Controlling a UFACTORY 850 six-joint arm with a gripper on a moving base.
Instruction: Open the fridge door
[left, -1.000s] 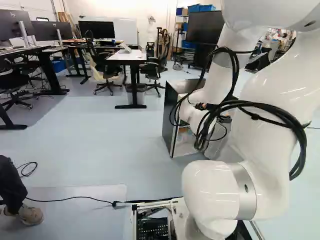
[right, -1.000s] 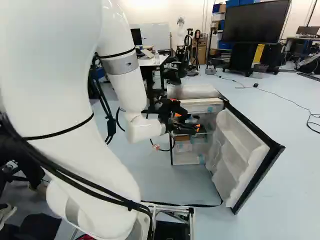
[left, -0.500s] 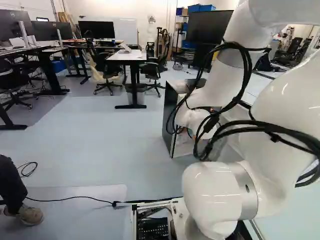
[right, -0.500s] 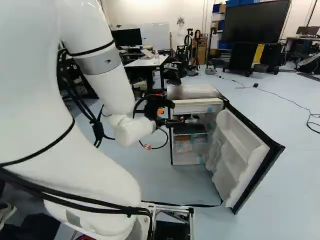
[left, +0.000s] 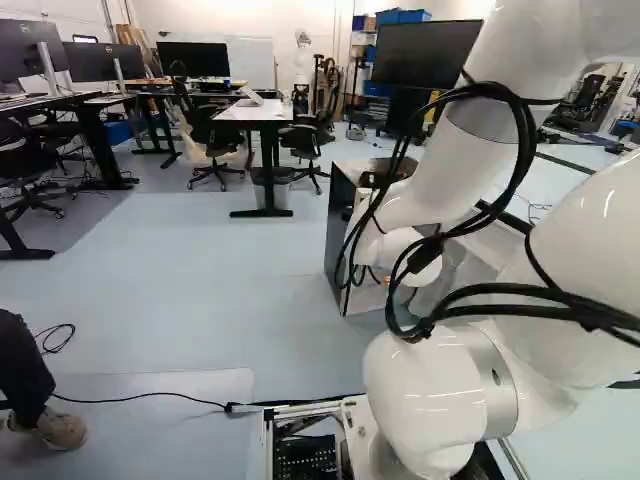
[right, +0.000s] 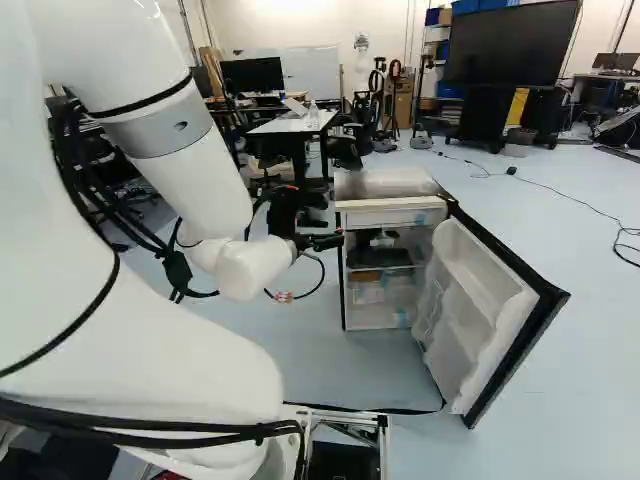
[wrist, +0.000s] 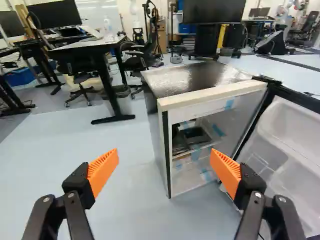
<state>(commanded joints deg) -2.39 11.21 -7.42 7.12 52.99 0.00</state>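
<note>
One fridge (right: 390, 185) is located near the middle of the right base view, with its door (right: 490, 320) already swung wide open toward the right of that view. The interior is exposed, and a dark tray (right: 385, 258) is seated on a shelf inside. The gripper (right: 335, 241) is positioned near the front edge of the cabinet that lies opposite the door. The white arm (right: 175, 150) is extended toward it from the left of the view. A loose cable (right: 565, 190) is laid on the floor beyond the door.

In the left base view, the dark side panel (left: 338, 225) of the fridge is visible right of the middle, while its front is partly covered by the arm and its black cables (left: 525, 150). A white-topped table (left: 255, 112) is placed farther back.

In the wrist view, the two fingers are spread widely apart, and nothing is held between them. Their orange pads (wrist: 226, 172) are faced toward each other across the gap. The fridge is situated ahead of the gripper, upright on the floor, with its shelves in sight. The open door is located ahead of and beyond one finger.
</note>
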